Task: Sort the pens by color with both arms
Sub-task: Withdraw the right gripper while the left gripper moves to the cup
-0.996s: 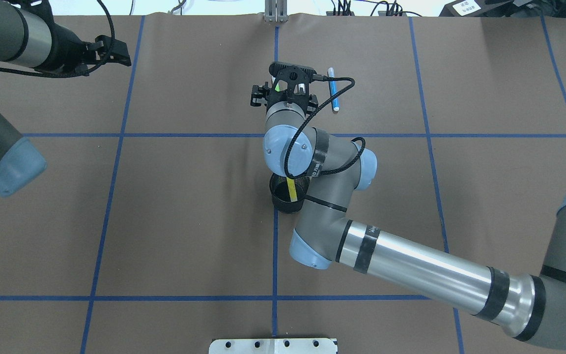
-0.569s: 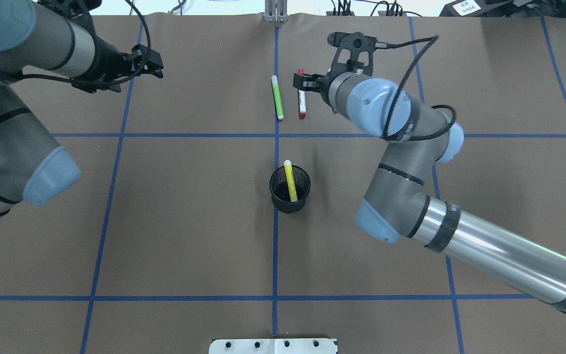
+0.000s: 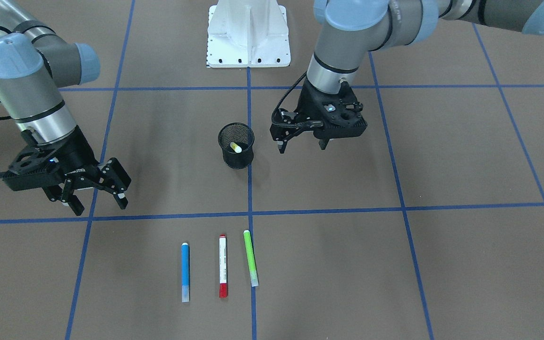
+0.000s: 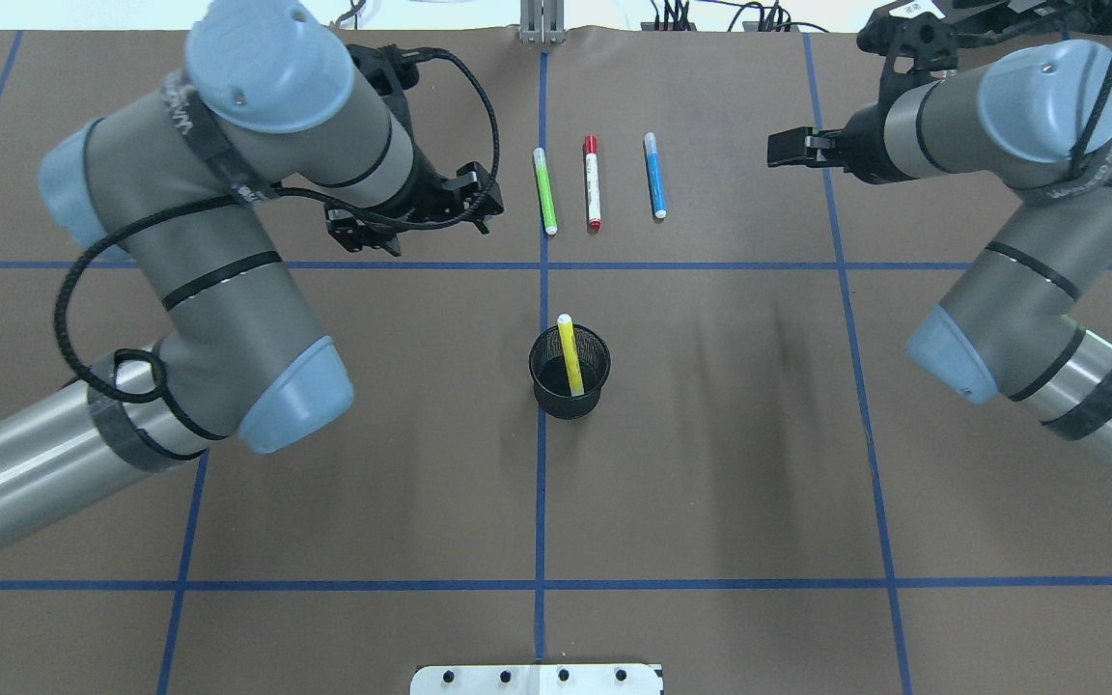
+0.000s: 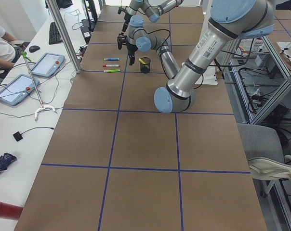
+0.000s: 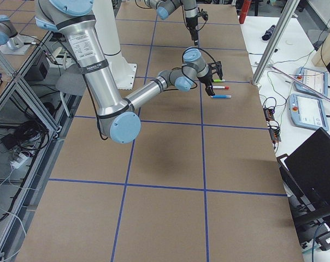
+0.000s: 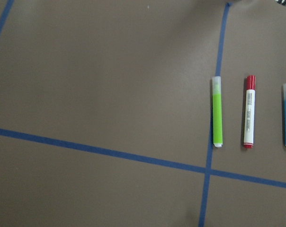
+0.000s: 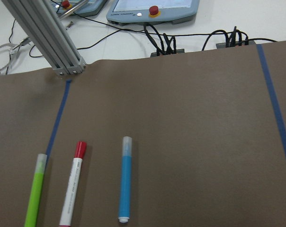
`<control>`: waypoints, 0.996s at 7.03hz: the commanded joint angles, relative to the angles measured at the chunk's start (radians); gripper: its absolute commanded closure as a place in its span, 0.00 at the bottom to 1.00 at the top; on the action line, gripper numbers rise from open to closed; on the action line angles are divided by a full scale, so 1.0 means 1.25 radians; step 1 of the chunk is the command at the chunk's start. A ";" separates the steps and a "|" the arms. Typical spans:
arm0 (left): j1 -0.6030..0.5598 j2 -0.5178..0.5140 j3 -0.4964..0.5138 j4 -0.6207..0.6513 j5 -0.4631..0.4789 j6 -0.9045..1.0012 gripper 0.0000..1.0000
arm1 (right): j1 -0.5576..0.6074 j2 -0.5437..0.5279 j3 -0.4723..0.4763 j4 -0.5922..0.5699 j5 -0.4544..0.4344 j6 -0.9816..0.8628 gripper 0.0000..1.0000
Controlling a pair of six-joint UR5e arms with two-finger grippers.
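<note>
The yellow pen [image 4: 569, 352] stands on end in the black mesh cup [image 3: 238, 161], pale end up. Its lower part is veiled by the mesh. In the overhead view the left gripper [image 3: 301, 144] is partly hidden by its own wrist. The front view shows its fingers spread and empty, above the table [image 4: 373, 463] near the cup. The right gripper [image 3: 98, 204] holds nothing either, its fingers wide apart. Neither wrist view shows any fingers.

The green pen [image 4: 544, 190], the white pen with red caps [image 4: 592, 183] and the blue pen [image 4: 654, 176] lie flat on the far half of the table — side by side, not touching. Their long axes are parallel and run away from the robot, with the pale caps of the green and blue pens toward the far edge. The green pen lies on the blue tape line [image 4: 541, 483]. The left wrist view shows the whole blue pen close to its right edge.
</note>
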 commanded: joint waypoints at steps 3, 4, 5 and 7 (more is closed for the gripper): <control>0.012 -0.193 0.296 0.003 -0.223 0.000 0.01 | 0.078 -0.071 0.020 0.001 0.151 -0.041 0.01; 0.017 -0.233 0.357 0.002 -0.231 0.003 0.01 | 0.087 -0.087 0.021 0.001 0.161 -0.067 0.01; 0.033 -0.289 0.449 0.003 -0.231 0.004 0.01 | 0.086 -0.095 0.021 0.001 0.159 -0.081 0.01; 0.042 -0.294 0.472 0.005 -0.230 0.032 0.03 | 0.086 -0.096 0.018 0.001 0.158 -0.081 0.01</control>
